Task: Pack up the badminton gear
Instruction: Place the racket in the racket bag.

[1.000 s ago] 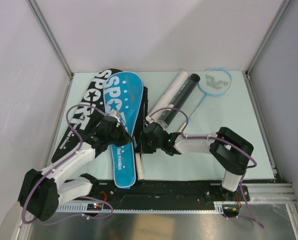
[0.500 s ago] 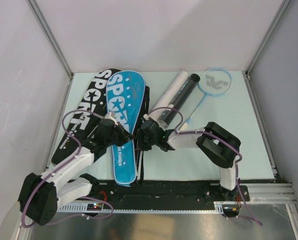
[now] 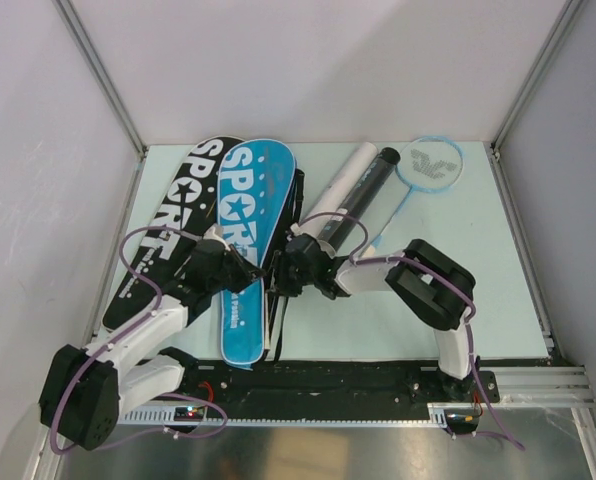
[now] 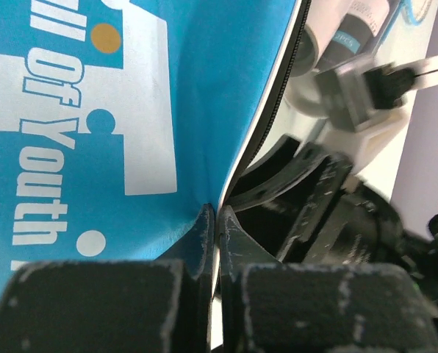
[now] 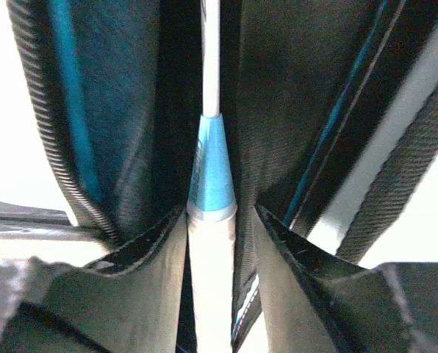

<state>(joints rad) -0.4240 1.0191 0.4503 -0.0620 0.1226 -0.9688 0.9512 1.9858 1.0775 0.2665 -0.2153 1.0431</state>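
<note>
Table (image 3: 508,250): blue cover (image 3: 248,200) w/ white racket (image 5: 210,220) partly in; left gripper (image 4: 215,220) pinching.

pale green table (image 3: 508,250) boxed in by plain white walls (image 3: 328,60) and grey metal corner rails (image 3: 100,78), evenly lit.

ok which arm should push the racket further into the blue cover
Right, likely. The right fingers sit either side of the racket handle at the open mouth of the blue cover, shaft already inside. The left fingers are pinched shut on its edge, busy holding it.
</note>
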